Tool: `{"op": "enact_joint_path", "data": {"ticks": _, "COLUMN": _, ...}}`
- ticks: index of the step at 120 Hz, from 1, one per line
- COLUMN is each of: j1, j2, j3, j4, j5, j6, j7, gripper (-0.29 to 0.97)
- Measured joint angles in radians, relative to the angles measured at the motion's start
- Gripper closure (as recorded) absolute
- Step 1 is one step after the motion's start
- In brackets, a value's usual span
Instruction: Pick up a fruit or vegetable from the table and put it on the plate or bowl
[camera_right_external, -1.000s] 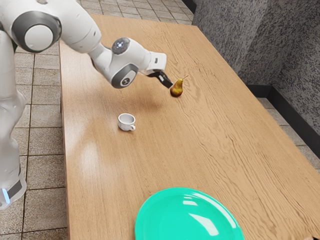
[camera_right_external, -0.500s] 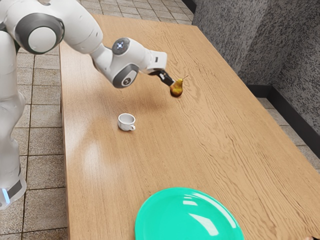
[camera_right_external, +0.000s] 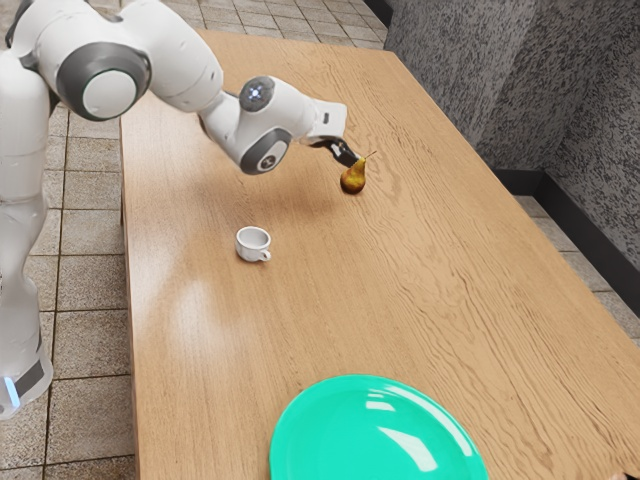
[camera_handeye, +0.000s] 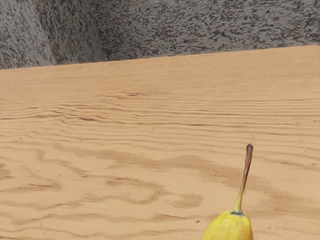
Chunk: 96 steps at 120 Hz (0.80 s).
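A yellow-brown pear (camera_right_external: 352, 178) stands upright on the wooden table (camera_right_external: 450, 280), stem pointing up. My black gripper (camera_right_external: 344, 154) hovers just above and slightly to the exterior view's left of the pear's top, close to the stem. In the wrist view the pear's top and stem (camera_handeye: 235, 220) rise just under my hand. A green plate (camera_right_external: 375, 435) lies at the table's near edge, far from the pear.
A small white cup (camera_right_external: 252, 243) stands on the table to the exterior view's left of the pear, below my arm. Speckled grey walls (camera_right_external: 520, 70) rise beyond the table's far side. Bare wood stretches between the pear and the plate.
My hand has shifted toward the exterior view's right and slightly up, ending over the pear's top. The pear, cup and plate have stayed where they were.
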Motion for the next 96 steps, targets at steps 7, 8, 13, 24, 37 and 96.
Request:
{"op": "enact_joint_path", "data": {"ticks": 7, "j1": 0.043, "j2": 0.006, "j3": -0.054, "j4": 0.009, "j5": 0.000, "j6": 0.000, "j7": 0.000, "gripper": 0.00}}
{"op": "enact_joint_path", "data": {"ticks": 8, "j1": 0.050, "j2": 0.007, "j3": -0.063, "j4": 0.010, "j5": 0.000, "j6": 0.000, "j7": 0.000, "gripper": 0.00}}
{"op": "enact_joint_path", "data": {"ticks": 13, "j1": 0.081, "j2": 0.012, "j3": -0.100, "j4": 0.017, "j5": 0.001, "j6": 0.000, "j7": 0.000, "gripper": 0.00}}
{"op": "enact_joint_path", "data": {"ticks": 24, "j1": 0.118, "j2": 0.016, "j3": -0.140, "j4": 0.026, "j5": 0.001, "j6": 0.000, "j7": 0.000, "gripper": 0.00}}
{"op": "enact_joint_path", "data": {"ticks": 37, "j1": 0.221, "j2": 0.021, "j3": -0.239, "j4": 0.034, "j5": 0.002, "j6": 0.000, "j7": 0.001, "gripper": 0.00}}
{"op": "enact_joint_path", "data": {"ticks": 96, "j1": 0.499, "j2": 0.073, "j3": -0.521, "j4": 0.084, "j5": 0.007, "j6": 0.000, "j7": 0.007, "gripper": 0.00}}
